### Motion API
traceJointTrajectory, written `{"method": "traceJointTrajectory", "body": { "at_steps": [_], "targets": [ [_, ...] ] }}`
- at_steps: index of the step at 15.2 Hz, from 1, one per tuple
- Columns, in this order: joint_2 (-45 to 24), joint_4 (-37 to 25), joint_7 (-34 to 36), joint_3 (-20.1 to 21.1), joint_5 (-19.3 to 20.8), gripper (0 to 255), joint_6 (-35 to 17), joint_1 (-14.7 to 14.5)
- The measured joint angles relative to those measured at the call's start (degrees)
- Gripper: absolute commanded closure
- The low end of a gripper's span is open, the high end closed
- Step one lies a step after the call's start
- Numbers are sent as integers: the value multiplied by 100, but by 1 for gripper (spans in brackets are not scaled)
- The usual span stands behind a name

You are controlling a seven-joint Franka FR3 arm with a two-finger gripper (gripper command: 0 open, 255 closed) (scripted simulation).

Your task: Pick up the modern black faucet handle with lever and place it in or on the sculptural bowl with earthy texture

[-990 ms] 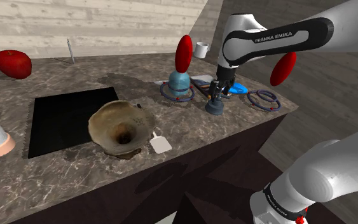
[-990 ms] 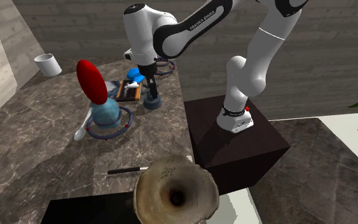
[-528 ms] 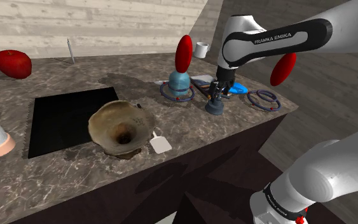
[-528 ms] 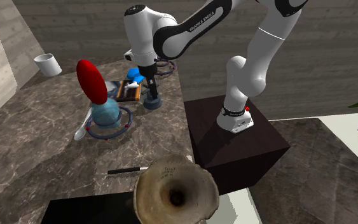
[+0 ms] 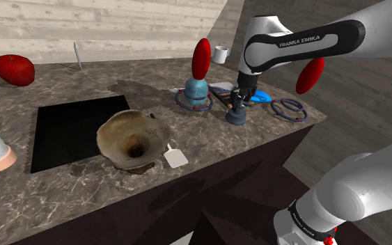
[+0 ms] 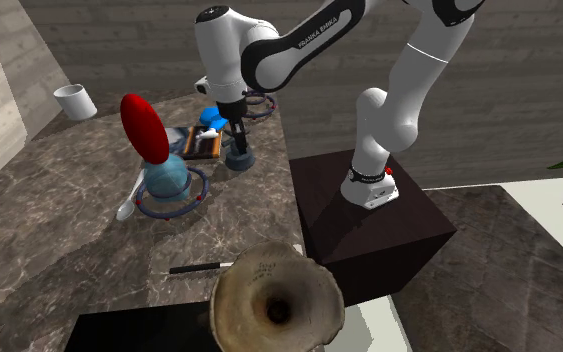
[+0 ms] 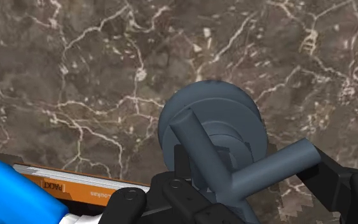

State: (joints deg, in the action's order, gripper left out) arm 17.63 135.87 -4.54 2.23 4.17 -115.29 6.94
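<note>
The faucet handle is a dark grey-blue round base with a crossed lever, standing near the stone counter's edge. My gripper comes down on it from above. In the wrist view my gripper is shut on the handle, its fingers clasping the lever's stem. The earthy brown bowl sits apart toward the shoulder view's left, by the black sink opening.
A blue stand with a red oval top in a ring stands just behind the handle. An orange-edged book, a blue object with a white tip, coiled rings, a white cup, a white tag and a red object lie on the counter.
The gripper and the handle have crept very slightly toward the shoulder view's right. Nothing else has moved.
</note>
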Motion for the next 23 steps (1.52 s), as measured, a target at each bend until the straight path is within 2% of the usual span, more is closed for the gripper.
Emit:
{"method": "traceJointTrajectory", "body": {
  "at_steps": [6, 23],
  "targets": [
    [35, -101, -12, 5, -14, 255, 165, -11],
    [264, -1197, -95, 13, -55, 255, 1492, -23]
  ]
}}
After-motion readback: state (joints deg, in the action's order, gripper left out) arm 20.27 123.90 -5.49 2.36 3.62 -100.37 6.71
